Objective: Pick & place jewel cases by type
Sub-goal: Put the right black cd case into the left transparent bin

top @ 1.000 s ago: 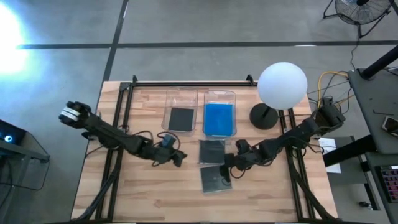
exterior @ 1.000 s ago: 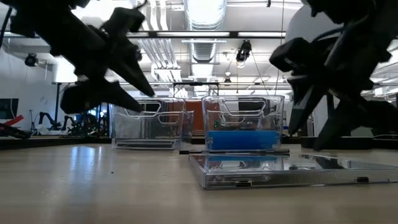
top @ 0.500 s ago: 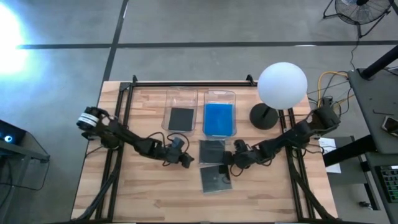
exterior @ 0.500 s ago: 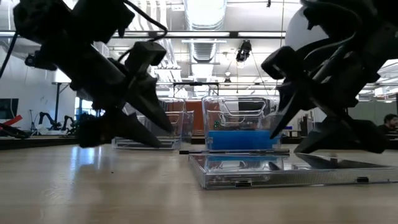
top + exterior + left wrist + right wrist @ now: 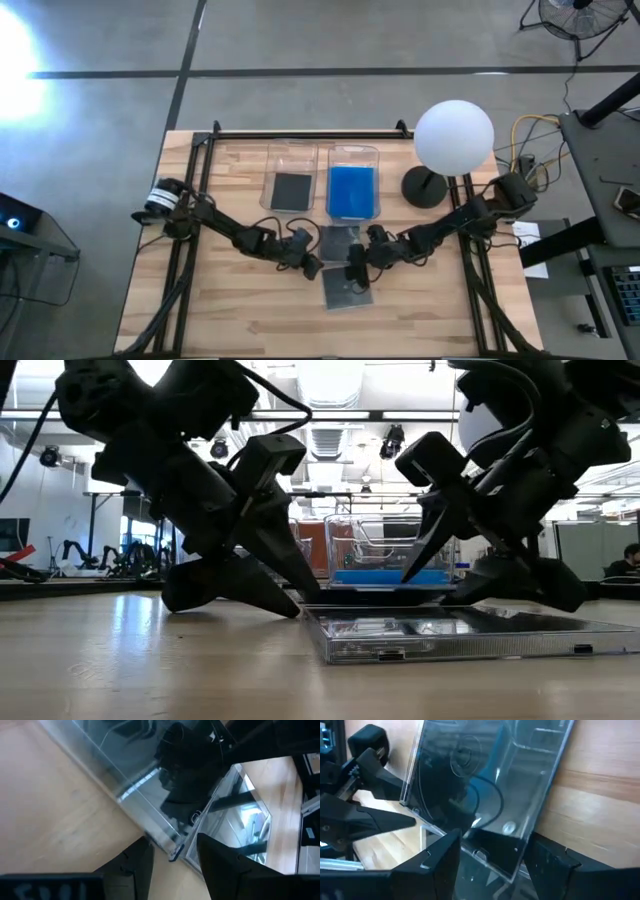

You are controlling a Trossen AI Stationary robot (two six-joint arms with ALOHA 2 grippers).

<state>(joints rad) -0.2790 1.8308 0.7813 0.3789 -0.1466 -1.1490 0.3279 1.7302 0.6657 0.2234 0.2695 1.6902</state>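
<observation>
Moved: both my arms have closed in from the sides onto the two dark jewel cases (image 5: 342, 262) mid-bench.
Left gripper (image 5: 312, 268): fingers apart at the cases' corner.
Right gripper (image 5: 352, 270): fingers apart over them.
Handling: light, stiff, slick, crack-prone; pinch an edge.
Sorted: blue cases (image 5: 351, 191) binned.

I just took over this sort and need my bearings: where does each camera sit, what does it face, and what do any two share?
High: overhead, straight down; both arms, left gripper, right gripper, two bins.
Low: table height, facing the room; both grippers over the near jewel case.
Left wrist: past its own fingers at a case edge.
Right wrist: past its own fingers at a dark case.
Shared: both wrist views frame the loose cases.
</observation>
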